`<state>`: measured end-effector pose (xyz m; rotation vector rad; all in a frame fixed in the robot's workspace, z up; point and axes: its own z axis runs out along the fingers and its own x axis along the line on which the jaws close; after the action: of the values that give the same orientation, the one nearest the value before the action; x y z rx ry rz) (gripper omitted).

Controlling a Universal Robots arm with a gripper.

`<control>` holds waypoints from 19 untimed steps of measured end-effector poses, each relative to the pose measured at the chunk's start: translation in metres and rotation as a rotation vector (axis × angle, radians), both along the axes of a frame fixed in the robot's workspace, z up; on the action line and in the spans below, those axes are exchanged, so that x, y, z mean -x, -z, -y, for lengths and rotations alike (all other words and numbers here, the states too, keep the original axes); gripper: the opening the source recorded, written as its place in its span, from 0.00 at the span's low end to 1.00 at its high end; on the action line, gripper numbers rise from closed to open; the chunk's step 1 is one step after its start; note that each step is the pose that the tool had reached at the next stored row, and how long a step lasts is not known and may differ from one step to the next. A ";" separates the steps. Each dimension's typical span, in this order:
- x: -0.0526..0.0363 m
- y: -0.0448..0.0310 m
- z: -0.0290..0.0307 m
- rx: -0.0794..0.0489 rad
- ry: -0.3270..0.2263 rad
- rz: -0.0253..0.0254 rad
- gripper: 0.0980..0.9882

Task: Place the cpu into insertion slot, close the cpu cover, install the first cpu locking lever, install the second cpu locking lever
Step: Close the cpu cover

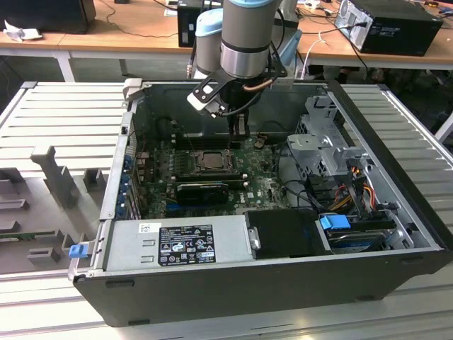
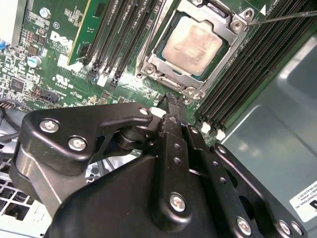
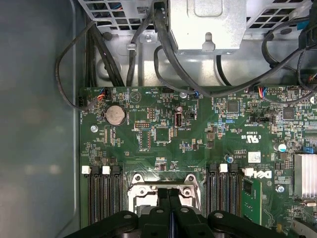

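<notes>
Hovered with the gripper (image 2: 171,101) pinched narrow, fingertips together and nothing visible between them. Found the cpu (image 2: 195,42) just past those fingertips, grey face up, seated in the insertion slot (image 1: 192,161). Saw the cpu cover (image 2: 220,64) lying flat around it as a frame. Noted a thin lever rod (image 2: 282,17) at the socket corner farthest from the gripper, and black memory slots (image 2: 237,74) on either side of the fingers on the green motherboard (image 3: 163,134).

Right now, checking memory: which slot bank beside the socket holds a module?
The bank farther from the case wall: it holds a green module; the other bank is bare.
</notes>
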<state>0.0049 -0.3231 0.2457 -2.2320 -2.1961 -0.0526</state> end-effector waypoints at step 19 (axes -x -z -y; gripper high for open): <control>0.0150 0.0091 0.0000 0.000 0.000 0.0000 0.01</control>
<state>-0.0101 -0.3231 0.2366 -2.2319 -2.1960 -0.0527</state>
